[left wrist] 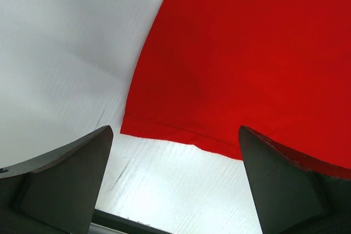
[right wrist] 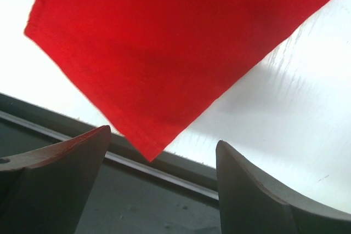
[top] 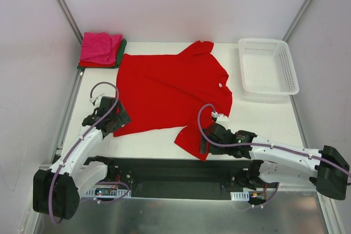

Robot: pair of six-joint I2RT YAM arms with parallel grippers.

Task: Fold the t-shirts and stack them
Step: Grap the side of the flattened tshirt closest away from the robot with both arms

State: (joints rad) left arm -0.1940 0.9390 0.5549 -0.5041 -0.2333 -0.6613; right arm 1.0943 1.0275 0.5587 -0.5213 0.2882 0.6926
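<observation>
A large bright red t-shirt [top: 170, 89] lies spread on the white table, one sleeve reaching the front edge. My left gripper [top: 120, 120] is open at the shirt's near-left hem corner; in the left wrist view the hem [left wrist: 181, 138] lies just ahead of the open gripper [left wrist: 175, 154], not held. My right gripper [top: 206, 144] is open at the near sleeve; in the right wrist view the sleeve's corner [right wrist: 151, 152] points down between the fingers of the open gripper [right wrist: 163, 149]. A folded stack sits at the back left: magenta shirt [top: 100, 47] on top, red and dark green [top: 122, 53] under it.
A white plastic lattice basket [top: 269, 67] stands at the back right. The table's dark front rail [top: 175, 168] runs on the near side of both grippers and shows in the right wrist view [right wrist: 164, 190]. White walls close in on the left, back and right.
</observation>
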